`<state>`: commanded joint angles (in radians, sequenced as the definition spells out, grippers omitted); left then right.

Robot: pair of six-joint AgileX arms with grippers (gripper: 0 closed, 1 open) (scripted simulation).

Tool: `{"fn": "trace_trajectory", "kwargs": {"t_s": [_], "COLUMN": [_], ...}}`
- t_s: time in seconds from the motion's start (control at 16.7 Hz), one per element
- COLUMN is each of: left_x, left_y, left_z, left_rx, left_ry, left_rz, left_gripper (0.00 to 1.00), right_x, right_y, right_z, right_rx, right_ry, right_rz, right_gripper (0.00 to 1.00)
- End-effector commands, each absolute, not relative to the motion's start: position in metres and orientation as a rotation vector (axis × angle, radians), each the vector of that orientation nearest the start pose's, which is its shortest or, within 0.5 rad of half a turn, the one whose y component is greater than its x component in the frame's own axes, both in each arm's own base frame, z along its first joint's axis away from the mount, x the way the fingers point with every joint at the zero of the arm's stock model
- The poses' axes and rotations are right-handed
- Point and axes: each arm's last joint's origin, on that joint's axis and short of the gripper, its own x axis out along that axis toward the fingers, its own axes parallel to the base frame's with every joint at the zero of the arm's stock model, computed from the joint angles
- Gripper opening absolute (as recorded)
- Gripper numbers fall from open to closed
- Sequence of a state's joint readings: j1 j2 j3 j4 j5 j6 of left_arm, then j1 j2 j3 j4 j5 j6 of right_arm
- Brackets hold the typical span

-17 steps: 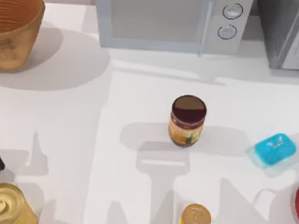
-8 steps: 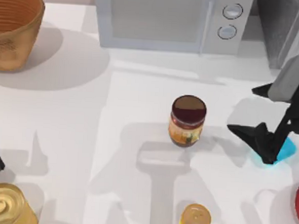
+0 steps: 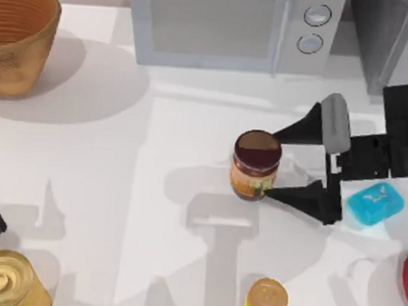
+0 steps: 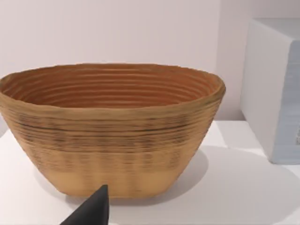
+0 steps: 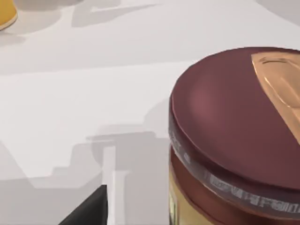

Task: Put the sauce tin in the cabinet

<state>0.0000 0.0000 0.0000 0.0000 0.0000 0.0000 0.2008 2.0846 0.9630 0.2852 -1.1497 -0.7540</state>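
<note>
On my counter (image 3: 118,189) the sauce tin (image 3: 256,164) stands upright mid-way, my right end effector (image 3: 282,164) just to its right, fingers spread. The microwave (image 3: 225,26) sits behind, the cabinet (image 3: 387,39) at back right, the basket (image 3: 17,34) back left. My left end effector (image 4: 91,211) faces that basket.

The sauce tin (image 3: 256,165) stands upright near the middle of the white table, a small cylinder with a flat dark maroon-brown top and an orange-brown printed label wrapped round its side. In the right wrist view the sauce tin (image 5: 234,140) shows its maroon top with a coppery patch at one edge and a band of pale lettering just under the rim. The cabinet (image 3: 391,39) sits at the far right corner of the table, a dark grey box with a lighter grey framed door panel, cut off by the picture's edge and well apart from the tin
</note>
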Motion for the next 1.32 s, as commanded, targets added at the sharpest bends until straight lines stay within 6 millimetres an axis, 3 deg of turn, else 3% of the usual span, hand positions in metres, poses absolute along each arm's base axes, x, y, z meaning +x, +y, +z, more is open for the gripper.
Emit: {"fn": "trace_trajectory", "kwargs": {"t_s": [0.3,0.72,1.32], "left_x": [0.106,0.106,0.106], "left_y": [-0.001,-0.001,-0.001], "left_z": [0.160,0.160,0.160], "left_rx": [0.000,0.000,0.000], "left_ry": [0.000,0.000,0.000], "left_rz": [0.000,0.000,0.000], "left_gripper": [1.00,1.00,1.00], "right_x": [0.370,0.370,0.373], "right_y": [0.088,0.090,0.139], "right_z": [0.044,0.044,0.033], "right_rx": [-0.157,-0.156,-0.157], "right_ry": [0.160,0.159,0.157], "right_rz": [1.555,1.556,1.555], "right_gripper": [1.00,1.00,1.00]}}
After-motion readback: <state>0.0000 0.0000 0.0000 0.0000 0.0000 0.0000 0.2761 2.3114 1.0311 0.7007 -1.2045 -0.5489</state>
